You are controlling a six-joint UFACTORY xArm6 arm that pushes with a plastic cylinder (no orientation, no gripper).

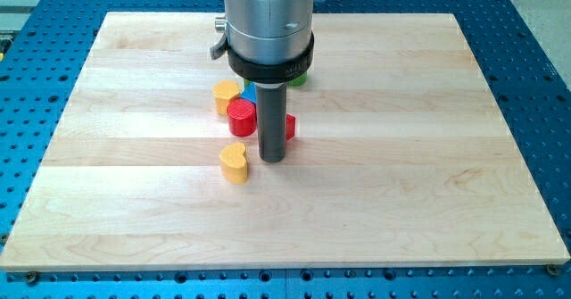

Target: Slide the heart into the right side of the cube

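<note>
A yellow heart (234,162) lies on the wooden board (401,156) just left of centre. My tip (272,160) rests on the board right beside the heart, on its right, with a narrow gap between them. Above them is a tight cluster: a red cylinder (241,117), a second yellow block (226,95) of unclear shape, and a blue block (250,94) that is mostly hidden and may be the cube. A red block (290,126) peeks out from behind the rod's right side.
A green block (298,78) shows partly under the arm's grey housing (268,22) at the view's top. The board's edges are bordered by a blue perforated table (535,49).
</note>
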